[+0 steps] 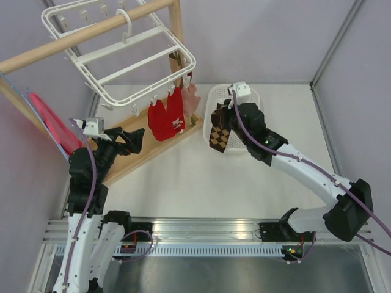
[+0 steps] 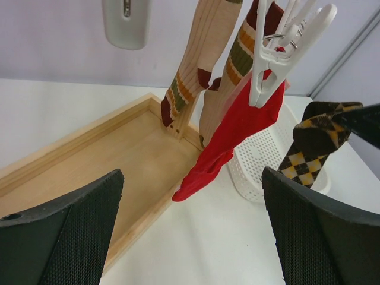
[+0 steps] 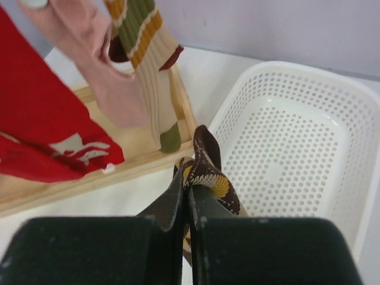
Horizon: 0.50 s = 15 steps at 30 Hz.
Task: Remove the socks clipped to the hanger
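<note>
White hanger [image 1: 122, 43], tilted; red socks [image 1: 166, 117] and pale pink sock [image 1: 193, 97] clipped along its near edge; brown-and-cream checkered sock [image 1: 219, 137] detached, dangling apart.

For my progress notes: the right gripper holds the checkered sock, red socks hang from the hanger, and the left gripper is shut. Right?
Not quite. The left wrist view shows the left gripper open, holding nothing. The right gripper does hold the checkered sock, and red socks do hang from the hanger.
</note>
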### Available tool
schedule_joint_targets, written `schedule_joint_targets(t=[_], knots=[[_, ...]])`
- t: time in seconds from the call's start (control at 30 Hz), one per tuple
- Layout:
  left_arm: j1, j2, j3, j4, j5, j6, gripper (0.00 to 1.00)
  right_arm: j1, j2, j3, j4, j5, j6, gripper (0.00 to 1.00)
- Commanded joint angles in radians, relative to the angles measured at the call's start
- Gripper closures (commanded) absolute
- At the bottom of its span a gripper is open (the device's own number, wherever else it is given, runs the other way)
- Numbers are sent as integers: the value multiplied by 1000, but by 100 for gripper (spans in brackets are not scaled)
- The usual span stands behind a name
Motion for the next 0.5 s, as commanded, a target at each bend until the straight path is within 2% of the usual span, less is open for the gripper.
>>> schedule_joint_targets(t=[0.0, 0.2, 0.47], knots=[[3, -15, 0, -21, -32, 38, 0, -47, 54, 122, -51, -69, -12, 99], [3, -34, -8, -30, -46, 37, 0, -150, 196, 236, -71, -119, 10, 99], [3, -32, -6, -35, -14, 24, 0, -206, 305, 225, -73, -109, 56, 99]])
